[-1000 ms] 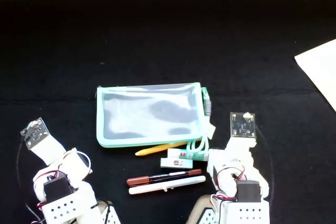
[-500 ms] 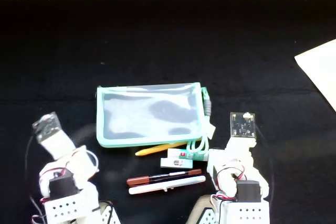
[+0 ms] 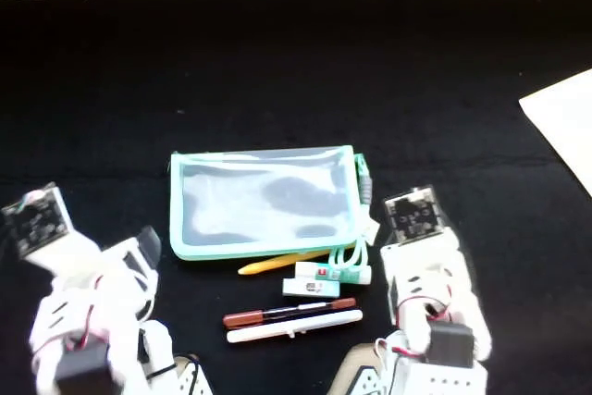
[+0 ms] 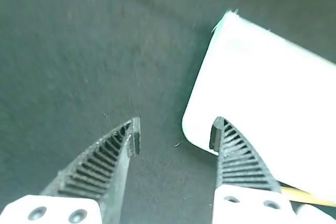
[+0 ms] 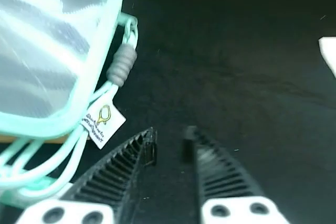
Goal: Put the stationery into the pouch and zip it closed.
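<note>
A clear pouch (image 3: 264,201) with mint-green edging lies flat in the middle of the black table. Just in front of it lie a yellow pen (image 3: 282,262), a small white and green item (image 3: 321,278), a brown pen (image 3: 289,312) and a white pen (image 3: 296,326). My left gripper (image 4: 175,134) is open, low over the cloth at the pouch's near left corner (image 4: 252,93), one fingertip at its edge. My right gripper (image 5: 168,144) is narrowly open over bare cloth beside the pouch's grey zipper pull (image 5: 122,64) and white tag (image 5: 103,119). Neither gripper holds anything.
A white sheet (image 3: 564,127) lies at the table's right edge. The left arm (image 3: 92,275) and the right arm (image 3: 427,265) stand at the near edge on either side of the pens. A mint cord loop (image 5: 31,156) trails from the pouch's zipper end.
The left arm has swung out and leaned toward the pouch's near left corner. The right arm has shifted slightly left and forward, toward the zipper end. The stationery and the pouch have not moved.
</note>
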